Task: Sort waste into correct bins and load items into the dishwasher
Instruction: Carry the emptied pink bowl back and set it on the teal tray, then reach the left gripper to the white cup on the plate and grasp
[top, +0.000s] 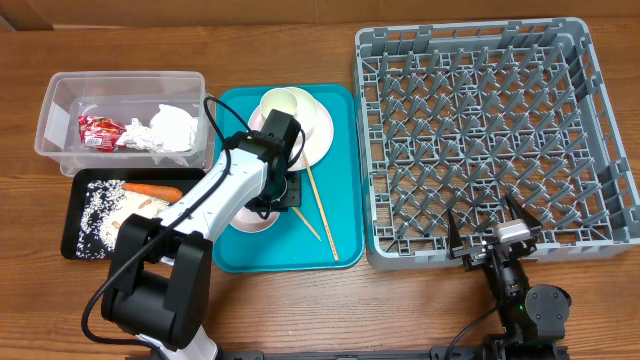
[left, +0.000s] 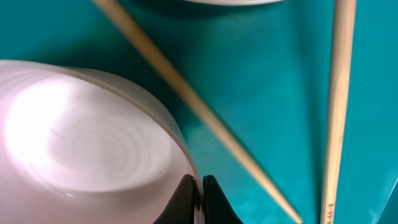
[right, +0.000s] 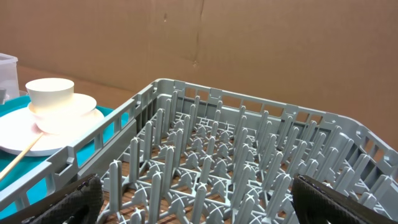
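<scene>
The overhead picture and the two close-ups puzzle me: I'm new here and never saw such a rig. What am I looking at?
Two robot arms work at a table. The overhead picture looks down from a fixed camera; the other two come from cameras on each arm's wrist. The left pincer is pinched on the rim of a small white bowl on the teal tray, beside two chopsticks, a plate and a cup. The right pincer hangs open at the dish rack. A clear tub holds a red wrapper and crumpled paper; a black tray holds a carrot and white grains.
</scene>
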